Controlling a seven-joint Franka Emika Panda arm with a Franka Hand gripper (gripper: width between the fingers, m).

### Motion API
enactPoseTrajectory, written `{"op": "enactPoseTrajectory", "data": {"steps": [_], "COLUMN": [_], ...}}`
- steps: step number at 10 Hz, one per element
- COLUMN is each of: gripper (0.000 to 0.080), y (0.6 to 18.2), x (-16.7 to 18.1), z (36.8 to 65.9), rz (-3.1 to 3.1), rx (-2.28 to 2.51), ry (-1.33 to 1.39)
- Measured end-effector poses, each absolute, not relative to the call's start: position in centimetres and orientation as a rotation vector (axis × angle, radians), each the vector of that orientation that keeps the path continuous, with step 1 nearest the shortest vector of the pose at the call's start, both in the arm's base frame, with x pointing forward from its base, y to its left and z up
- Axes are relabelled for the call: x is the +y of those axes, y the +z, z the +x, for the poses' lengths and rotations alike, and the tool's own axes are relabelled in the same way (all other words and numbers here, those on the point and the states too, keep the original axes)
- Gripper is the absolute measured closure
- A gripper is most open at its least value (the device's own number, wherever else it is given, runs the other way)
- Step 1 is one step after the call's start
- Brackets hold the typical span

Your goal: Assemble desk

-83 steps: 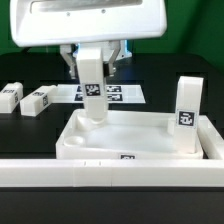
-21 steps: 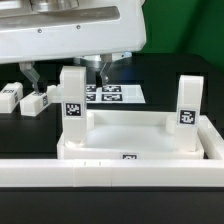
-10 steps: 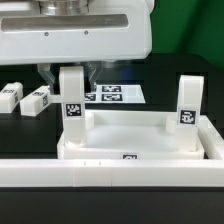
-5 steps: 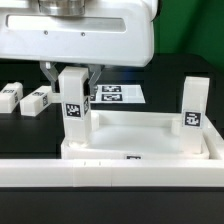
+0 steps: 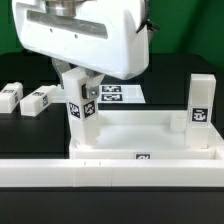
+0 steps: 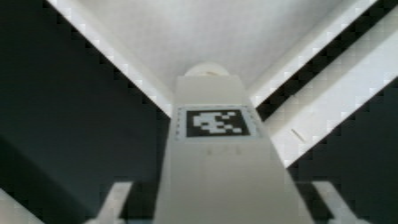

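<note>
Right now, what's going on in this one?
The arm's gripper appears clamped on a tilted leg in the desk panel's corner socket on the exterior view's left. A second leg stands upright at the exterior view's right corner. Two more legs lie loose on the table.

Black table (image 5: 30, 135), marker board (image 5: 118, 94) flat at back, long white rail (image 5: 40, 172) across front

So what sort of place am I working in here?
Likely a robotics lab bench: a black table, a flat white marker board of square tags, and a tagged white plastic block leg held in the gripper.
</note>
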State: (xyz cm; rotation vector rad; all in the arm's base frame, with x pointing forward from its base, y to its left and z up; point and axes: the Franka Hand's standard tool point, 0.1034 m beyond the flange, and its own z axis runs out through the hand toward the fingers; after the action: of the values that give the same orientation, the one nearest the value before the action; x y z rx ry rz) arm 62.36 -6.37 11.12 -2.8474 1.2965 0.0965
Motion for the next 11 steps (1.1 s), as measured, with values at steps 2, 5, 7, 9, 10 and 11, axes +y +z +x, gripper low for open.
{"op": "enactPoseTrajectory", "data": {"steps": [2,5,7,9,10,11], "gripper": [0.0509,0.0509,0.0509,0.0274,0.0188,0.0162], "y": [11.16,11.24,11.21,11.17,11.12,11.08], "x": [-6.44,-6.19,-6.11,-5.89,-5.9,-5.91], "z": [62.37,62.5,62.49,62.52,62.56,62.55], "rz": [-2.731,-2.535,-2.571,-2.674,-2.727,-2.764], "rx": [1.543,1.826,1.772,1.601,1.501,1.43], "ry": [0.093,0.099,0.1,0.089,0.075,0.074]}}
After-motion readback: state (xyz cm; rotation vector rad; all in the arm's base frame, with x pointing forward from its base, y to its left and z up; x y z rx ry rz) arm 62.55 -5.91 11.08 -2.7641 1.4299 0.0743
